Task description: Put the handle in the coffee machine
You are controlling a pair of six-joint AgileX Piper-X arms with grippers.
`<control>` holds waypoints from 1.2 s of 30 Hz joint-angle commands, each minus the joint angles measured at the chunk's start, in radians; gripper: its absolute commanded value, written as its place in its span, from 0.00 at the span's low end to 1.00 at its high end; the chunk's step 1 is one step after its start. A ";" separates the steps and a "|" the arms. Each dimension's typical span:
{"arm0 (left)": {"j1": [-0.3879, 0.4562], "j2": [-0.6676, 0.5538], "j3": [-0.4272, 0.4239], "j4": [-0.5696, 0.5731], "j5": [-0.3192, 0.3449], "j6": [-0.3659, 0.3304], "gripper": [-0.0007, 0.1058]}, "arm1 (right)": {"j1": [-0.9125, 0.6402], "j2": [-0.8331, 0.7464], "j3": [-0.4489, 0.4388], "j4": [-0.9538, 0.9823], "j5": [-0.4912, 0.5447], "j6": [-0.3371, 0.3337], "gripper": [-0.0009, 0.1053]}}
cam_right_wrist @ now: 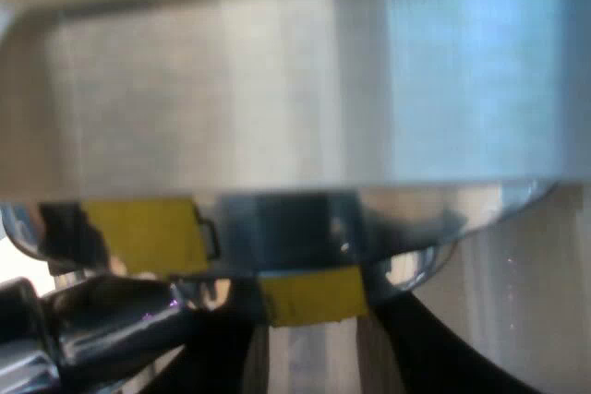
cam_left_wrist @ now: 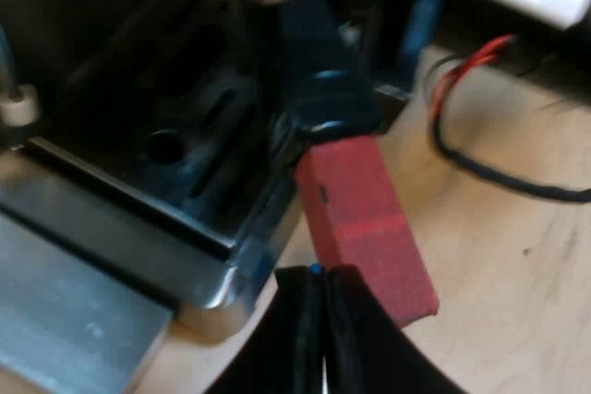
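The holder's handle runs from its red end (cam_left_wrist: 365,219) up through a dark section (cam_left_wrist: 328,99) toward the espresso machine's front, beside the dark slotted drip tray (cam_left_wrist: 175,149). My left gripper (cam_left_wrist: 319,276) is shut, its black fingertips pressed together right against the side of the red end, with nothing held between them. My right gripper (cam_right_wrist: 309,320) sits very close under a brushed metal rim of the machine (cam_right_wrist: 277,89). Its two black fingers (cam_right_wrist: 434,348) stand apart, with a yellow marking (cam_right_wrist: 312,294) showing between them.
A shiny metal part (cam_right_wrist: 92,325) and a second yellow patch (cam_right_wrist: 143,232) lie under the rim near my right gripper. On the wooden tabletop (cam_left_wrist: 517,265) a black cable (cam_left_wrist: 499,177) and a red wire (cam_left_wrist: 462,71) trail beside the machine. The tray's metal front edge (cam_left_wrist: 102,256) is close by.
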 commanded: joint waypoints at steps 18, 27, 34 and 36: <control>-0.029 -0.008 -0.003 0.014 0.027 0.046 0.01 | -0.004 -0.037 -0.024 -0.058 0.006 -0.006 0.26; -0.029 -0.002 -0.003 -0.129 -0.002 -0.059 0.01 | -0.004 -0.037 -0.024 -0.058 0.006 -0.006 0.26; -0.029 0.004 0.048 -0.133 -0.069 -0.065 0.01 | -0.004 -0.037 -0.024 -0.059 0.006 -0.006 0.26; -0.029 0.004 0.070 -0.129 -0.076 -0.065 0.01 | -0.004 -0.037 -0.024 -0.059 0.006 -0.006 0.26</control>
